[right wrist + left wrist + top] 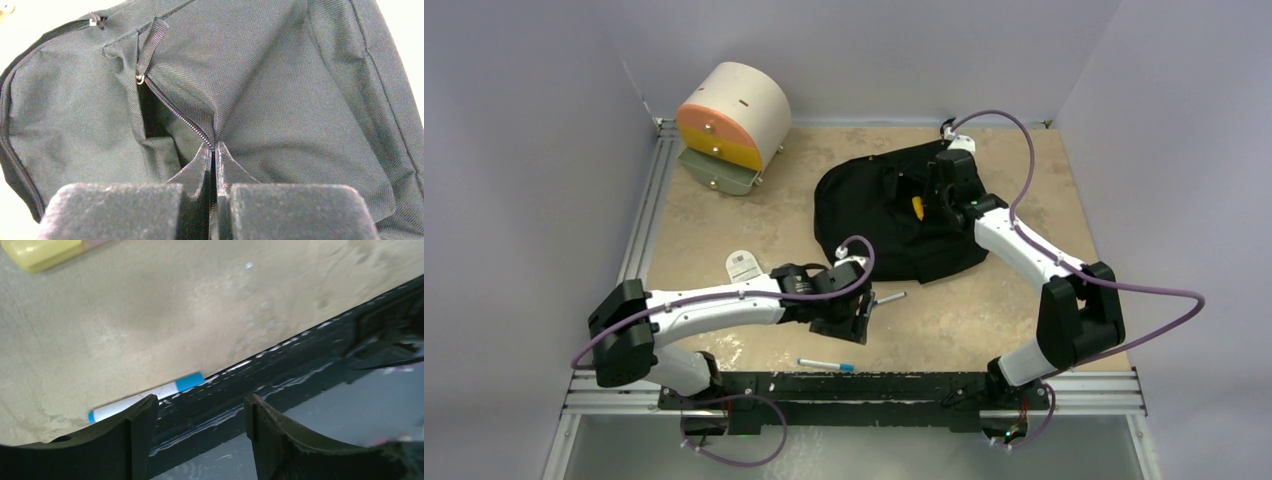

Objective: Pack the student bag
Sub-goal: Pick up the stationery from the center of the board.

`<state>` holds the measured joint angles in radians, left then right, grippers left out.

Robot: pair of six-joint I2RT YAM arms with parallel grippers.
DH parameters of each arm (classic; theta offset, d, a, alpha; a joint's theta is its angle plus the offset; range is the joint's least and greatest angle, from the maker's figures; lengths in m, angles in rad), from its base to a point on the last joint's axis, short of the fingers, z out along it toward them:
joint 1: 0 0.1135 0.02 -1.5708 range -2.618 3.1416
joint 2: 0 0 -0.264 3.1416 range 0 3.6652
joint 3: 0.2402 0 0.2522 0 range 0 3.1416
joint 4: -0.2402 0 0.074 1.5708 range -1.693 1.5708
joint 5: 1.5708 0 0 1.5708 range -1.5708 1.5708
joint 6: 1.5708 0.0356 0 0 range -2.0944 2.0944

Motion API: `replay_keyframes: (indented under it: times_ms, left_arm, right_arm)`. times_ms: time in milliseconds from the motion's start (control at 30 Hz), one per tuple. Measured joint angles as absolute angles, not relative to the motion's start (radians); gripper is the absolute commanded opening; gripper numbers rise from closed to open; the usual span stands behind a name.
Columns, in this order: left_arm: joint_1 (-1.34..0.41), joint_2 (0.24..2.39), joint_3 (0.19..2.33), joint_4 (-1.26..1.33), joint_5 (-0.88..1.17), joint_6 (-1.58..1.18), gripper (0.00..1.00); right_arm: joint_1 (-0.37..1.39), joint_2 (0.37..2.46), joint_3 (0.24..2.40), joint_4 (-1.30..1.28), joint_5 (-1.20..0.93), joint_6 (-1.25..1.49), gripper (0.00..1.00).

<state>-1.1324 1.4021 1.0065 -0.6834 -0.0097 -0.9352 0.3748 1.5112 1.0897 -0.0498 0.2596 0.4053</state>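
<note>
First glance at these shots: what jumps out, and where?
The black student bag lies slumped far centre-right on the table. The right gripper is pinched shut on its fabric at the zipper, with a dark opening beside it. The cream-and-orange drawer box sits in the far left corner. The left gripper hovers open near a blue-capped marker at the near edge.

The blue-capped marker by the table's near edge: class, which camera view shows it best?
Left wrist: the marker lies close, white barrel and blue cap clear. Top view shows it whole but tiny; right wrist shows only the student bag.
</note>
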Motion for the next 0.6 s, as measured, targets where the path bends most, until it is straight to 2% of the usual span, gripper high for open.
replay_keyframes:
  times_ms: [300,600]
  left_arm:
    - [-1.265,1.468,0.970,-0.866,-0.082,-0.993,0.64]
    - [-1.272,1.392,0.836,-0.838,-0.012,-1.092,0.64]
  right_arm:
    - [0.375,1.511,1.084,-0.045,0.244,0.406,0.00]
    - [0.375,1.511,1.072,-0.036,0.243,0.409,0.00]
